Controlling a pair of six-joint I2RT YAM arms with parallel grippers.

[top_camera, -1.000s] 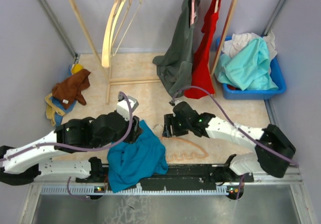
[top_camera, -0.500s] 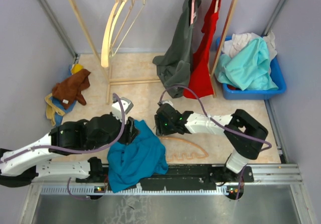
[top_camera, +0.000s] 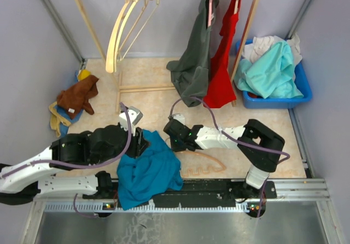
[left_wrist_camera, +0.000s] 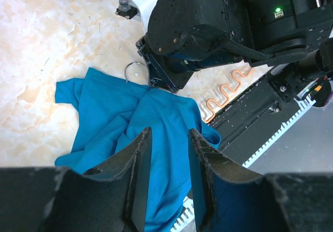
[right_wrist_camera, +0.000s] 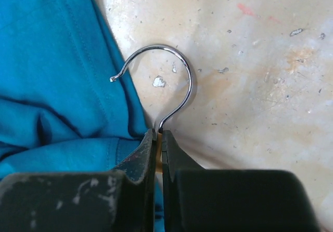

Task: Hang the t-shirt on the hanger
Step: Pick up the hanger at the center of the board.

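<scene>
The hanger's orange neck is pinched by the right claw (right_wrist_camera: 158, 133): its jaws are pressed together on it just below the silver wire hook (right_wrist_camera: 153, 46). The curve of the hook is left free above them. In the overhead view this claw (top_camera: 174, 137) is seen low over the desk (top_camera: 158, 104), touching the far right edge of the t-shirt (top_camera: 150, 173).

The left claw (left_wrist_camera: 168, 132) is held above the cloth with its jaws spread. Nothing is seen clamped between them, and the t-shirt (left_wrist_camera: 104, 107) is viewed through the gap.

The teal t-shirt lies crumpled near the middle of the desk's near edge, and its lower part is draped over that edge. The hanger lies flat just to the right of it, and its orange zigzag bar (left_wrist_camera: 229, 89) is exposed. Its left shoulder appears to be hidden under the cloth, though this cannot be told for certain.

The step in hand is judged to be the securing of the hanger by its neck. The garment is not yet threaded onto it.

For the next move, an opening of the shirt, collar or hem, must be found and taken by the left claw. That is hard to do while the cloth is bunched. One shoulder of the hanger must then be fed inside, with the neck kept from twisting in the narrow grip.
</scene>
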